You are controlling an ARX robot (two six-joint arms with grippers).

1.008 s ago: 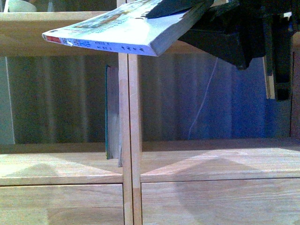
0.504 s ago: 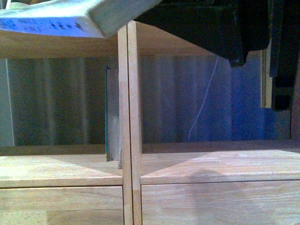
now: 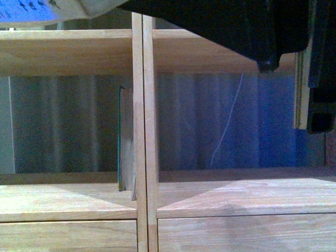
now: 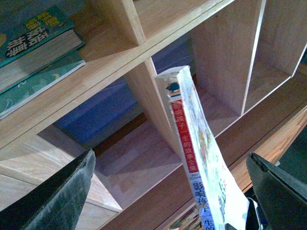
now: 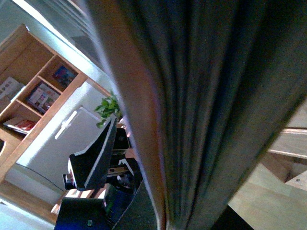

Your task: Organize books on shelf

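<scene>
The teal book stands in the shelf, at its middle. The paperback is not yet in: it hangs before the shelf's top, apparently clamped in my right hand; my left hand gapes empty.

Front view: on robot body, level, close to shelf, facing straight into two side-by-side compartments. Left wrist view: close, oblique, looking along shelf compartments past paperback. Right wrist view: lens nearly against book page edges, distant bookcase beyond. Front and left wrist views share shelf and paperback.
</scene>
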